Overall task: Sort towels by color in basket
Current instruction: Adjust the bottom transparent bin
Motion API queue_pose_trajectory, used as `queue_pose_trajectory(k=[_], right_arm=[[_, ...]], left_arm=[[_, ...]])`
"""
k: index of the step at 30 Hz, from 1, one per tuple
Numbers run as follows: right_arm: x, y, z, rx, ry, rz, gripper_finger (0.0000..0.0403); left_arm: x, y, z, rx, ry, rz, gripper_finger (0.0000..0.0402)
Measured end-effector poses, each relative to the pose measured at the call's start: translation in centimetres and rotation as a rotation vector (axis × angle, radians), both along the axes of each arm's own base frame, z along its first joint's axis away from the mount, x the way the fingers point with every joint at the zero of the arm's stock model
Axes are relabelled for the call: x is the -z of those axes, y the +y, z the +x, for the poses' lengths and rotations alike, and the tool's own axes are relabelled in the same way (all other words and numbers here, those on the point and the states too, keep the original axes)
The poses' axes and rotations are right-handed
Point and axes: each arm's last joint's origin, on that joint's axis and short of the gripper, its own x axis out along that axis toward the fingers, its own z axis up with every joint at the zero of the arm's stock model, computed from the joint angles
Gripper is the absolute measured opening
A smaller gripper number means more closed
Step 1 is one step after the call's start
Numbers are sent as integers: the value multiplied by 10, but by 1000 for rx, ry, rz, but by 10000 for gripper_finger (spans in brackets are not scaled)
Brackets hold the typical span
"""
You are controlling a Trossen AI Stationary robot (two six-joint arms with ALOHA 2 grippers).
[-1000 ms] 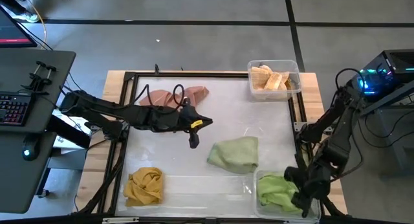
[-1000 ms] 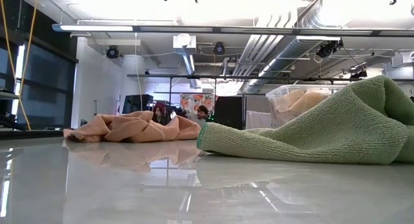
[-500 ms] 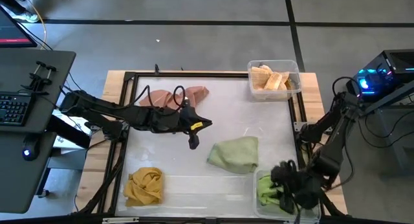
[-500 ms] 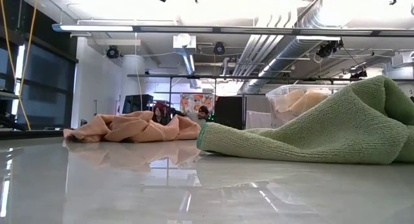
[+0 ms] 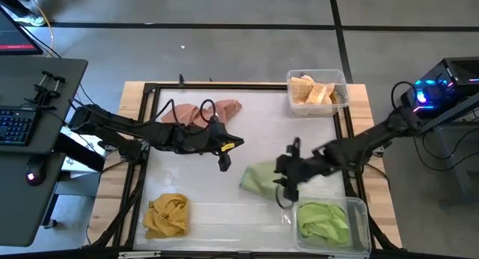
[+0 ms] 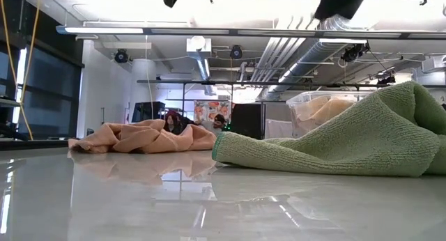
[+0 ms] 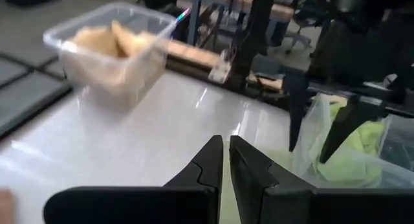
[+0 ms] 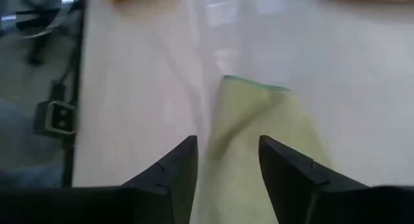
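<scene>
A light green towel (image 5: pixel 263 177) lies flat-crumpled on the table's middle right, also in the low view (image 6: pixel 362 140) and the right wrist view (image 8: pixel 259 143). My right gripper (image 5: pixel 284 183) is open above its right part, fingers pointing down, one on either side of a fold (image 8: pixel 223 166); the left wrist view shows it from afar (image 7: pixel 317 130). My left gripper (image 5: pixel 222 163) waits shut over the table's middle (image 7: pixel 226 156). A salmon towel (image 5: pixel 198 111) lies at the far left, a mustard towel (image 5: pixel 166 214) at the near left.
A clear bin (image 5: pixel 338 79) at the far right corner holds peach towels (image 5: pixel 313 90). Another clear bin (image 5: pixel 361 214) at the near right corner holds a bright green towel (image 5: pixel 322 221). A black frame (image 5: pixel 150 90) edges the table. A desk with a keyboard (image 5: pixel 19 124) stands to the left.
My right gripper has swung from above the near right bin toward the table's left and far side, ending above the green towel on the table. The bright green towel stays in the bin. My left arm has kept still.
</scene>
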Motion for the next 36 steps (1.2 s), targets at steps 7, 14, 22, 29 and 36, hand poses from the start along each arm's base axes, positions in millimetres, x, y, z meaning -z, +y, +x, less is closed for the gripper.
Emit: queue_pose_trajectory(k=[7,14,22,29,36], right_arm=[[36,-26,12,-144,12,48,234],[83,-37,-6,-247,144,-41,261],[131,-47,-32,-179,315,36,260],[121,-46,-31,-150,320,99,242],[89,-44,-21,-115,312,87,221]], left_arm=[[19,2,-10,-95,173,-134,16],[27,3,-17,-131,267,-198,16],[27,5,-17,-138,264,-199,16],[27,6,-16,-141,258,-200,16],[27,5,-16,-140,256,-200,16]])
